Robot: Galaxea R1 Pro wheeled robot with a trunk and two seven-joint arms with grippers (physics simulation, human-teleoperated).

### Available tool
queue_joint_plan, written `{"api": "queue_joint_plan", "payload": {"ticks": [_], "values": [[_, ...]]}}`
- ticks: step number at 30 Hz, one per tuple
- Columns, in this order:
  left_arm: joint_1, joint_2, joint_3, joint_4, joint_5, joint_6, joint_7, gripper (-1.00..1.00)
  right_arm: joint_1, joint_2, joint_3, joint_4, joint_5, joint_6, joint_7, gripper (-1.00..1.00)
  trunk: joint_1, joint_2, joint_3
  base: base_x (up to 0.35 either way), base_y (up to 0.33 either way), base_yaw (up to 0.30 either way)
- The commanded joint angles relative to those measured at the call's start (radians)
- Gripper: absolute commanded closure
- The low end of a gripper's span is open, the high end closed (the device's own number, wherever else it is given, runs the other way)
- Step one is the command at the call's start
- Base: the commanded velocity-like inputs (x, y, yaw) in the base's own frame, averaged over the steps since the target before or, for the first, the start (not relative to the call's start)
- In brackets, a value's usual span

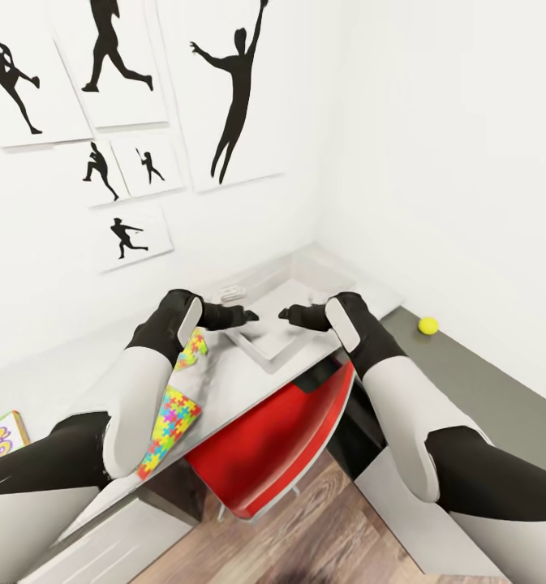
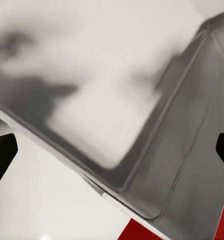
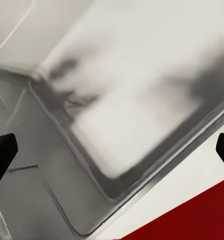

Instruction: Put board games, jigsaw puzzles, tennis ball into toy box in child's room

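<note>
Flanking toy box: left fingers, right fingers, spread.

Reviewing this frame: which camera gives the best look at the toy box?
The left wrist view: the toy box shows its pale grey floor, sloping walls and one corner close up. The right wrist view shows the same, equally close. The head view shows it small, between both grippers.

A child's bedroom in a home is shown: white walls are hung with black sports-silhouette pictures, a light-grey desk is set into the corner, a red chair is tucked beneath it, and bright jigsaw puzzles lie on the desk, with a tennis ball on the grey surface beside it and wood-plank flooring below.
</note>
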State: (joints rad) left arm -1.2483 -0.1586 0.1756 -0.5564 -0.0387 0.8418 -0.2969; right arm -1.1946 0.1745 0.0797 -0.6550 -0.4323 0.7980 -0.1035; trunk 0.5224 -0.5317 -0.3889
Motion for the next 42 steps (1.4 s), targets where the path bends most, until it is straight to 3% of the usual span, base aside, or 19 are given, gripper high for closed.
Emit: {"api": "queue_joint_plan", "payload": {"ticks": [1,5,15,21,28,30,31,33,36,42], "values": [[-0.001,0.002,0.007,-0.001,-0.004,0.007,-0.015,-1.0,0.006,0.0,0.002,-0.015,-0.011,0.004,-0.01,-1.0,0.0,-0.001,0.0,0.0,0.0,0.0],[-0.001,0.028,0.007,-0.003,-0.004,0.021,-0.07,-1.0,0.038,0.0,-0.004,-0.087,-0.011,0.028,-0.01,-1.0,0.0,-0.001,0.007,0.0,0.0,0.0],[-0.001,0.085,0.013,-0.004,-0.004,0.04,-0.12,-1.0,0.079,0.0,-0.013,-0.166,-0.011,0.053,-0.009,-1.0,0.0,-0.001,0.023,0.0,0.0,0.0],[-0.001,0.13,0.034,-0.005,-0.005,0.052,-0.239,-1.0,0.125,0.0,-0.031,-0.267,-0.014,0.094,-0.007,-1.0,0.0,-0.001,0.033,0.0,0.0,0.0],[0.001,0.224,0.036,-0.004,-0.003,0.071,-0.376,-1.0,0.231,0.0,-0.126,-0.51,-0.078,0.208,-0.002,-1.0,0.0,-0.001,0.044,0.0,0.0,0.0],[0.002,0.272,0.036,-0.004,-0.003,0.074,-0.458,-1.0,0.282,0.0,-0.167,-0.603,-0.117,0.242,0.0,-1.0,0.0,-0.001,0.048,0.0,0.0,0.0],[0.002,0.285,0.036,-0.003,-0.003,0.074,-0.481,-1.0,0.296,-0.002,-0.176,-0.621,-0.127,0.246,0.0,-1.0,0.0,-0.001,0.049,0.0,0.0,0.0],[0.003,0.32,0.036,-0.002,-0.003,0.075,-0.556,-1.0,0.334,-0.02,-0.193,-0.672,-0.153,0.249,0.007,-1.0,0.0,-0.001,0.053,0.0,0.0,0.0],[0.01,0.377,0.036,0.0,-0.005,0.075,-0.678,-1.0,0.392,-0.066,-0.203,-0.748,-0.196,0.249,0.039,-1.0,0.0,-0.001,0.057,0.0,0.0,0.0],[0.038,0.466,0.036,0.003,-0.005,0.074,-0.833,-1.0,0.514,-0.138,-0.214,-0.841,-0.289,0.249,0.157,-1.0,0.0,-0.001,0.067,0.0,0.0,0.0]]}}
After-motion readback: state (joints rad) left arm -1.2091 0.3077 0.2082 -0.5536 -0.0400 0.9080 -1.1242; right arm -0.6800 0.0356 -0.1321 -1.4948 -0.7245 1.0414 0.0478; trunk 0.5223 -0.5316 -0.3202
